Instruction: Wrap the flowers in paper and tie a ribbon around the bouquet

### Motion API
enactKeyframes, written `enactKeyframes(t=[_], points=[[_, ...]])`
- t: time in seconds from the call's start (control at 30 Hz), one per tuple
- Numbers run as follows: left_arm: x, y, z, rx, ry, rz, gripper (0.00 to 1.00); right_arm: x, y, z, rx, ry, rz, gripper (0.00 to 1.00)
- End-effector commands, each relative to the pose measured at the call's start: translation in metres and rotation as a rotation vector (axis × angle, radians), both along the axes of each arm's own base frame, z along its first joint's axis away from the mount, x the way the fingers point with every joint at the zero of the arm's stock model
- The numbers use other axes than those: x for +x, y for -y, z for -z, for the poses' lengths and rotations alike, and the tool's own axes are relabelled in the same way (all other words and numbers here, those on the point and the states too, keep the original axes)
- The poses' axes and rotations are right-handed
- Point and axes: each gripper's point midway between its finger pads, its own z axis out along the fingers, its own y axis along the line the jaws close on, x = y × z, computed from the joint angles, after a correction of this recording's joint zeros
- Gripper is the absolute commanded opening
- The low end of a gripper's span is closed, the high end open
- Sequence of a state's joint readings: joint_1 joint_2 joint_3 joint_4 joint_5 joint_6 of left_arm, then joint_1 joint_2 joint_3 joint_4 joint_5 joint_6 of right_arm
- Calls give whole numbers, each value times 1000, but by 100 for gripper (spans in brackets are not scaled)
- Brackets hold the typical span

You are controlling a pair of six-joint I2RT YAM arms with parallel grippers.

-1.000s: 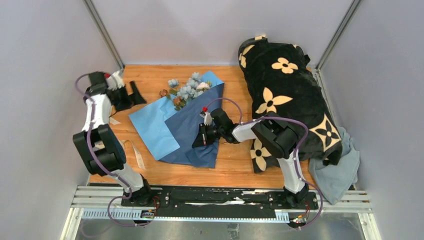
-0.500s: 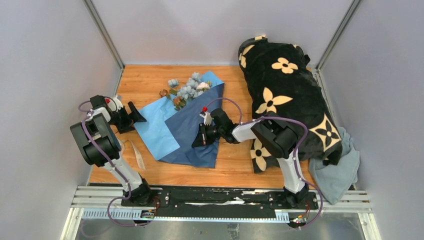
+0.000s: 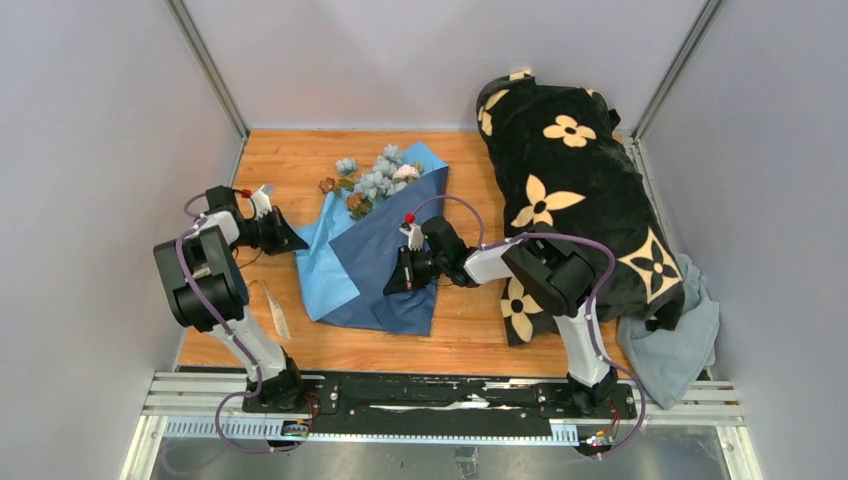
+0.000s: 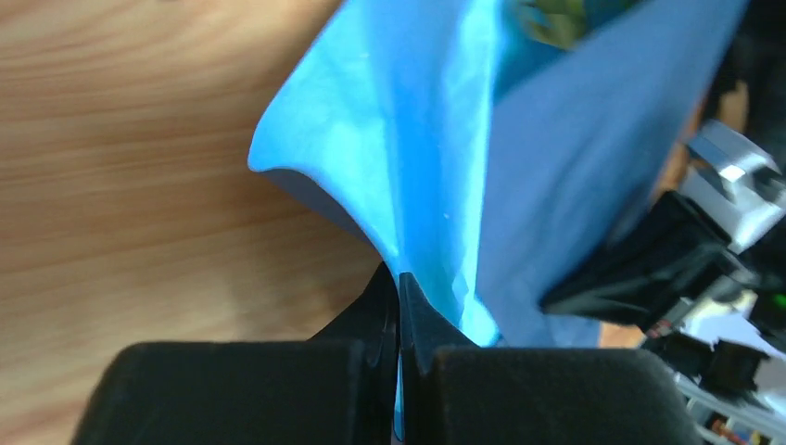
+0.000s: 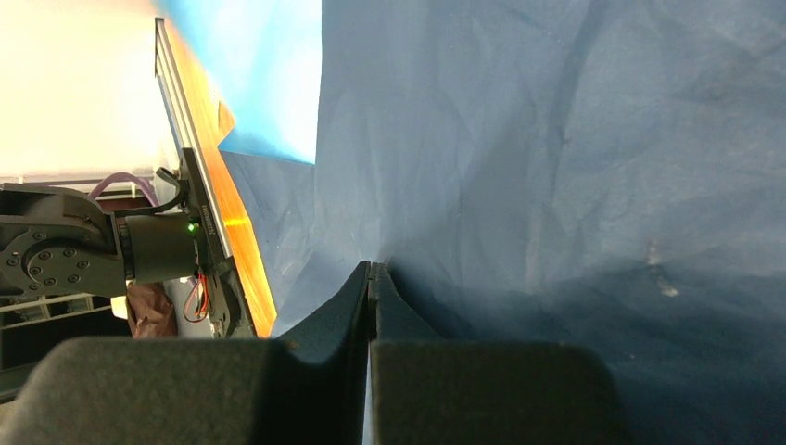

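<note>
A large crinkled sheet of thin paper (image 3: 385, 262), navy on one face and sky-blue on the other, lies folded on the orange-brown wooden table (image 3: 290, 155). The small bunch of flowers (image 3: 378, 183), with pale blue and pink-brown blooms, rests at the paper's far edge.

The left gripper (image 3: 295, 240) is at the paper's left side, its fingers pressed together on the lifted sky-blue edge. The right gripper (image 3: 392, 284) sits on the paper's navy face, its jaws closed and pinching a crease.

A narrow cream-beige ribbon (image 3: 275, 312) lies left of the paper's near corner. A black plush blanket (image 3: 570, 190) with cream flower shapes is heaped to the paper's right, with a dull grey-blue cloth (image 3: 680, 350) beyond it.
</note>
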State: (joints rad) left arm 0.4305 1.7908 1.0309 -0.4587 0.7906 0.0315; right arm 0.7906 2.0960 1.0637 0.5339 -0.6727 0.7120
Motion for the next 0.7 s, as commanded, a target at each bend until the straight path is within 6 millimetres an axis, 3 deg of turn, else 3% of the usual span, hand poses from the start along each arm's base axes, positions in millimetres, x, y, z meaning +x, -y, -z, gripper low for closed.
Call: enactKeyframes(t=[0.0,0.13,0.2,0.27,0.37,0.53,0.67], points=[[-12,59,-87,-82,180,181,0,6,20,43,-107,-56,50,0],[-21,134,-154,-54,338,378,0,15,24,38,-114,-31,54,0],[-23,172,-164,6,371,470,0,17,24,32,-108,-10,45,0],[-17,206,-154,32,363,528,0,18,24,24,-94,19,42,0],[20,247,-137,-7,404,484,0,18,23,7,-34,54,63,0],[67,286,-118,-1,445,432,0,21,25,-22,64,98,145,0],[81,310,-92,-11,424,426,0,22,30,-42,83,133,214,0]])
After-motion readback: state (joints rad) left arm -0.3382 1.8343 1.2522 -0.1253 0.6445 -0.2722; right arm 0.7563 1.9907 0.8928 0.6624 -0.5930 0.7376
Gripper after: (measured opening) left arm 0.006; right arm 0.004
